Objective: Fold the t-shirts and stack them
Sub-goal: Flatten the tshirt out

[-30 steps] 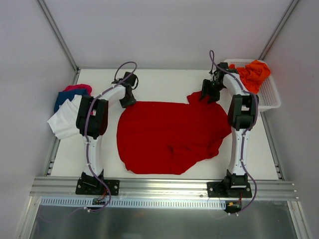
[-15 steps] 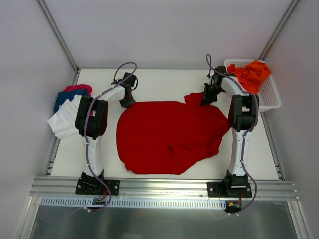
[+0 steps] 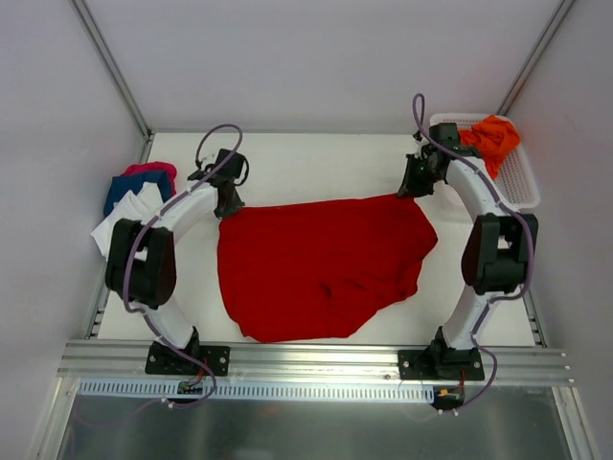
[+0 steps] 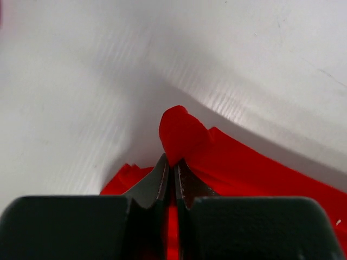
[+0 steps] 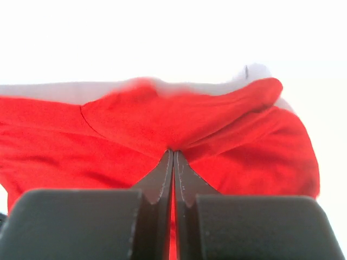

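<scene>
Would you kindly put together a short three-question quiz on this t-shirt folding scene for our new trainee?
1. True or false: the left gripper and the right gripper are both shut on the red t-shirt.
2. What holds the orange t-shirt? A) the white mesh basket B) the left gripper C) the right gripper
3. Fill in: the pile of white, blue and pink t-shirts lies beside the ____ arm.

Key: 1 true; 2 A; 3 left.

We see a matt, soft deep red cloth t-shirt (image 3: 316, 268), a smooth white tabletop (image 3: 316, 163) and a white plastic mesh basket (image 3: 520, 184).
</scene>
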Robot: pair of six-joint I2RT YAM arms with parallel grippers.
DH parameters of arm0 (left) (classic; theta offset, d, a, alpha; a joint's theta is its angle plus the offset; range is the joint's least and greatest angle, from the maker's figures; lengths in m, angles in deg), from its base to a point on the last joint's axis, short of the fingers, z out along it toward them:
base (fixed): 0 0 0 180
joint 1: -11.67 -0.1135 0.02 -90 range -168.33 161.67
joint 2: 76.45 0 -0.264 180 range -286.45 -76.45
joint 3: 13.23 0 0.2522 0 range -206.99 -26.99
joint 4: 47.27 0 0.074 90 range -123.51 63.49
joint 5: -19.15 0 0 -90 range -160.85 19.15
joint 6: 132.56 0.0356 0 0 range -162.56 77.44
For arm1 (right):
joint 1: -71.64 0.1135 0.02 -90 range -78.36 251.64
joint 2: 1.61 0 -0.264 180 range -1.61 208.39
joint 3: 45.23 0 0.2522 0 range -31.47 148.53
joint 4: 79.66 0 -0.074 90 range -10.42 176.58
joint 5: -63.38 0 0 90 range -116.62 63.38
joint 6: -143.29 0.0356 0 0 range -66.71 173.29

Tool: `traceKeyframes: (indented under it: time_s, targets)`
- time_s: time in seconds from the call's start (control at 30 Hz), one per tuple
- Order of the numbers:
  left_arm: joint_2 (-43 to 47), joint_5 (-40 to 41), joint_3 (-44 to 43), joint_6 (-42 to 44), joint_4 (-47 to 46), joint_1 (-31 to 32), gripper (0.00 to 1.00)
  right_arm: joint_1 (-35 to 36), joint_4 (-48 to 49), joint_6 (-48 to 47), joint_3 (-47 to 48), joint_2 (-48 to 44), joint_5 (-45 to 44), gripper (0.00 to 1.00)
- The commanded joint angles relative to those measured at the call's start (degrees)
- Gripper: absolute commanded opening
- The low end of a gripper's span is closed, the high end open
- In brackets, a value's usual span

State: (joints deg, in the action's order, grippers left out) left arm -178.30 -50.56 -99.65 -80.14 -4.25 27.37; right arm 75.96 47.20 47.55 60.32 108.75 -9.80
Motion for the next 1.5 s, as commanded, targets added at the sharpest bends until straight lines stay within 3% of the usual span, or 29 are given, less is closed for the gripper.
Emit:
traceKeyframes:
  time_s: [0.0, 0.2, 0.3, 0.47, 0.67, 0.9, 1.17, 1.47]
  targets:
    - [10.86, 2.47, 2.87, -1.27, 0.8, 0.2, 0.0, 0.6, 2.81, 0.81, -4.15, -11.81, -0.65, 0.0]
    - [23.5, 0.01, 8.49, -0.73, 0.89, 1.95, 0.0, 1.31, 3.6, 1.87, -12.15, -21.93, -1.44, 0.0]
    - [32.37, 0.19, 13.06, -2.22, 1.5, 3.98, 0.0, 2.53, 4.21, 2.74, -18.9, -31.66, -2.57, 0.0]
    - [42.06, 0.53, 15.27, -3.29, 4.13, 7.05, 0.0, 2.89, 3.0, 3.89, -21.83, -44.69, -2.76, 0.01]
    - [47.17, 4.58, 3.86, -0.39, 11.51, 12.5, 0.0, 3.42, -5.97, 3.8, -11.73, -54.53, -1.98, 0.0]
    - [49.72, 5.81, -11.24, 1.81, 15.91, 16.11, 0.0, 3.42, -10.63, 4.51, 3.81, -58.07, 0.84, 0.0]
    - [53.67, -1.56, -26.46, 4.62, 18.56, 16.29, 0.0, 3.42, -13.18, 5.38, 17.01, -60.18, 4.54, 0.0]
    - [56.93, -12.46, -34.64, 2.96, 21.81, 15.5, 0.0, 3.42, -17.58, 8.81, 33.0, -60.97, 8.4, 0.0]
